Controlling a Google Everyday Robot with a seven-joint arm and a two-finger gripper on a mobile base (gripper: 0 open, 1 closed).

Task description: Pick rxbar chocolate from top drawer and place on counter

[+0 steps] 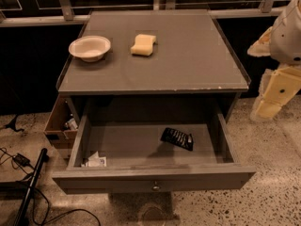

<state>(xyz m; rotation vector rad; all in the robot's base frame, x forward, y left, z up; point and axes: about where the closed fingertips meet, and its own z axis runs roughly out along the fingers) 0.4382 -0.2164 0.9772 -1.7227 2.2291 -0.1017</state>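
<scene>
Gripper (273,97) out at the right edge, beside the counter (188,65) and well apart from the top drawer (155,178); spread wide; starting to close or not, cannot tell. Rxbar chocolate (177,139) flat on the bottom of the pulled-out drawer, right of centre, lying at a slant. Crumpled white paper scrap (95,161) in the drawer's front left corner. On the counter, white bowl (89,47) at the left, yellowish sponge (143,44) near it, not touching. Brown cardboard box (56,121) left of the cabinet
</scene>
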